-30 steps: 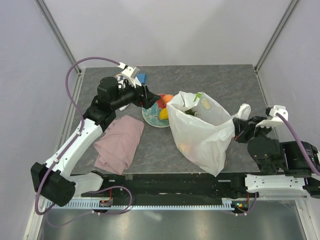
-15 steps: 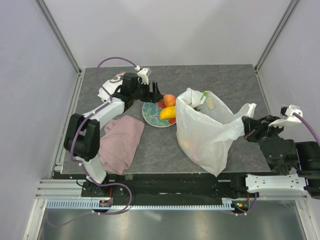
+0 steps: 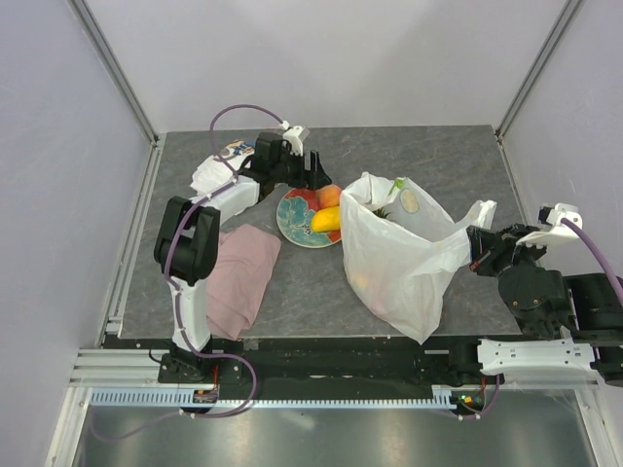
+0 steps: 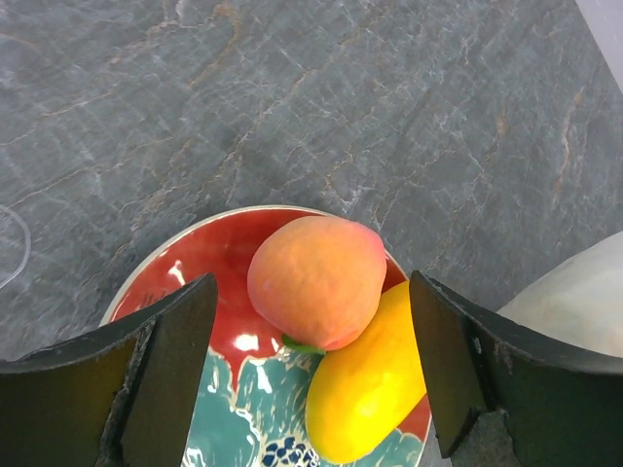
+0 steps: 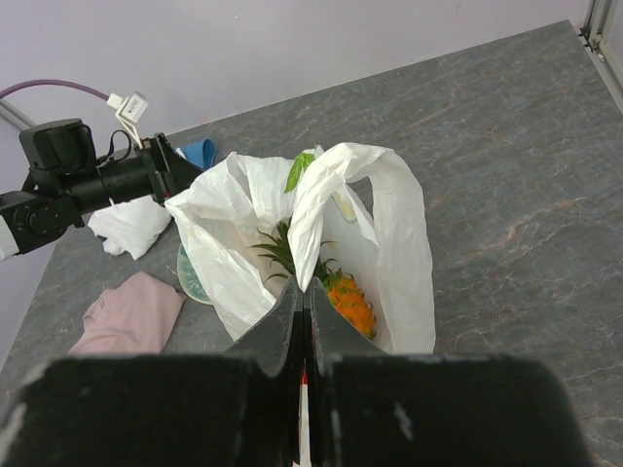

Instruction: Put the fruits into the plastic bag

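The left jaws were seen parted above the plate, one on each side of the peach-coloured fruit, with clear gaps to the fruit on both sides. The round, matt-skinned fruit was resting against a smooth, glossy yellow mango that lay slantwise across the plate's red-and-teal glaze. From above, the plate was shown just beside the left wall of the plastic bag, whose pale edge also entered the lower right of the left wrist view.

The right jaws were pressed together on a thin strip of the bag's rim, so that the film was drawn taut toward the right arm. The bag, thin, translucent and crinkled, was held with its mouth gaping upward, and a knobbly orange pineapple with spiky green leaves was lying inside it.

Bare grey stone-patterned tabletop was left beyond the plate and the bag up to the far edge. A rumpled pink cloth and a white cloth were lying to the left
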Tool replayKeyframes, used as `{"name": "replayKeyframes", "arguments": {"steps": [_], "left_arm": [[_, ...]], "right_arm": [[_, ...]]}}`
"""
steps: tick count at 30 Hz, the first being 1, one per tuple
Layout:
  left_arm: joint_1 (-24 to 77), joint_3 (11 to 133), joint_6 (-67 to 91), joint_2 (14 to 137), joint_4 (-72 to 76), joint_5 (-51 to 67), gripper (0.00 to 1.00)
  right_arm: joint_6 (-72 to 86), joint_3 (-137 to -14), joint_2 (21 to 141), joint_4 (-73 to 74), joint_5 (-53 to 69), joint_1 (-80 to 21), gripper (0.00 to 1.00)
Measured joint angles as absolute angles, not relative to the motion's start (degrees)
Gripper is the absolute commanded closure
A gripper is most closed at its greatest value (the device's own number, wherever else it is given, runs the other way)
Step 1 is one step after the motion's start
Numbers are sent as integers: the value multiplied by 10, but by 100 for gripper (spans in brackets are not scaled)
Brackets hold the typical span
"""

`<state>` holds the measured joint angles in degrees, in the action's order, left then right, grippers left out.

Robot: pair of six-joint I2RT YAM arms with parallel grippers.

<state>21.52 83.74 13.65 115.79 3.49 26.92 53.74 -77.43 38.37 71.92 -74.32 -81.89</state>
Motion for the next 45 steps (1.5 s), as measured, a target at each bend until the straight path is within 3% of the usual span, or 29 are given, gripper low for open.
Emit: {"name": "replayKeyframes", "arguments": {"steps": [15,24,31,45], "left_arm": [[235,884,137,1234,20,302,15],[239,889,137,1244,12,304,30],[239,899,137,1250,3,306,51],[237,872,137,1225,8,301,56]], "right_arm": [[545,-774,383,721,-743,-819,100],[546,-774,381,728,-743,-819,100],[548,-774,376,730,-744,-819,100],[554,-773,371,734,-744,-819,100]]}}
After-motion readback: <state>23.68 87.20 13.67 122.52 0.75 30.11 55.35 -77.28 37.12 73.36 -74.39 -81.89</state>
